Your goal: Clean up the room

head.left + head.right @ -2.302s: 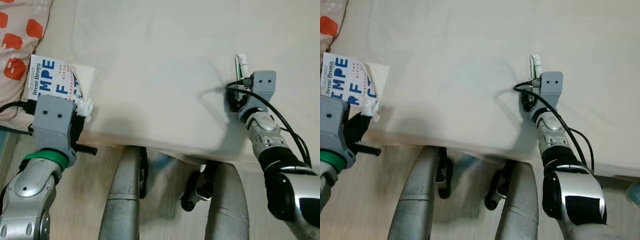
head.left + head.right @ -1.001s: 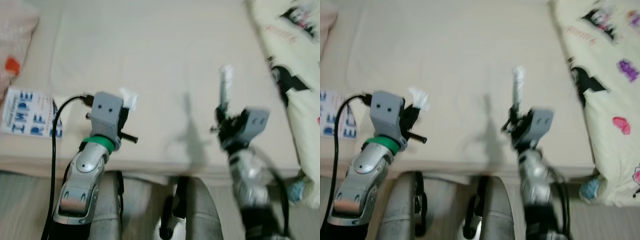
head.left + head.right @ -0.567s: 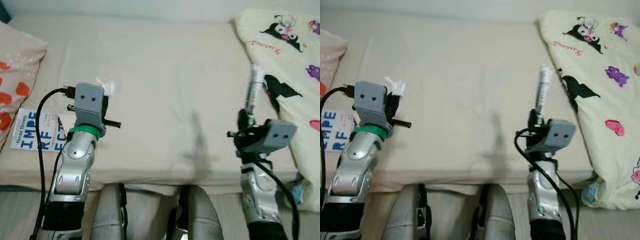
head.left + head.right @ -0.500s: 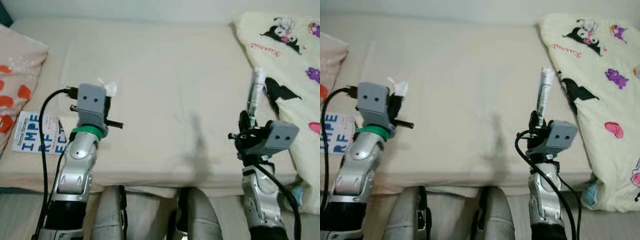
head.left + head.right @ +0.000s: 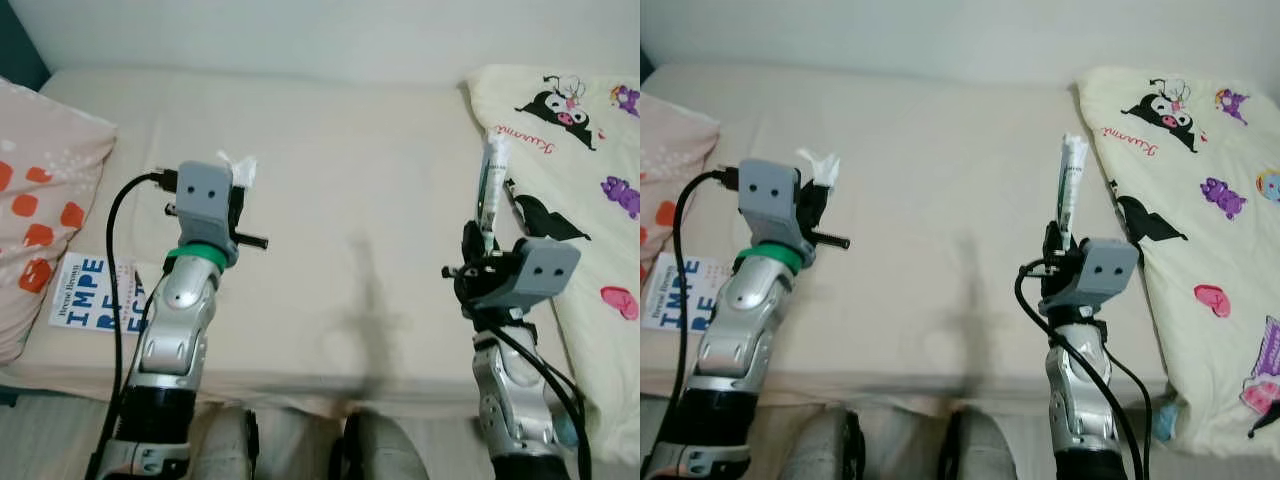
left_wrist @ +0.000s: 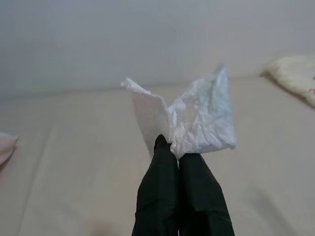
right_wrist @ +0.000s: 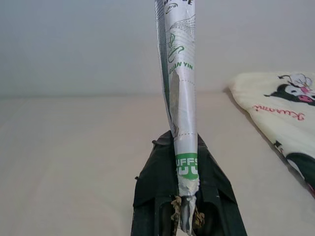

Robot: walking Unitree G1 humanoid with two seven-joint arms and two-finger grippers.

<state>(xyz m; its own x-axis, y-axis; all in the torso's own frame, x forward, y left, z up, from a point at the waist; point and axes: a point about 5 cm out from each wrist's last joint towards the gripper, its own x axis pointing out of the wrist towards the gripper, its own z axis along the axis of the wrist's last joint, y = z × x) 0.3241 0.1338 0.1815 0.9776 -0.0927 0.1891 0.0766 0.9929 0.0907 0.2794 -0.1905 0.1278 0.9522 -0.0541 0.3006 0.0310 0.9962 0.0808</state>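
Left eye view has both arms raised over the cream bed (image 5: pixel 350 180). The left gripper (image 6: pixel 170 147) has its fingers clenched on a crumpled white tissue (image 6: pixel 197 120), which fans out past the fingertips, held clear above the mattress. The right gripper (image 7: pixel 184 162) grasps a long silver wrapper (image 7: pixel 178 88) with green print by its torn lower end; the wrapper's long axis runs across the line of the fingers and points upward, above the gripper. A book (image 5: pixel 95 293) with blue letters lies flat near the bed's left edge, beside a spotted pillow (image 5: pixel 45 200). A cartoon-print blanket (image 5: pixel 1200 200) covers the bed's right side.
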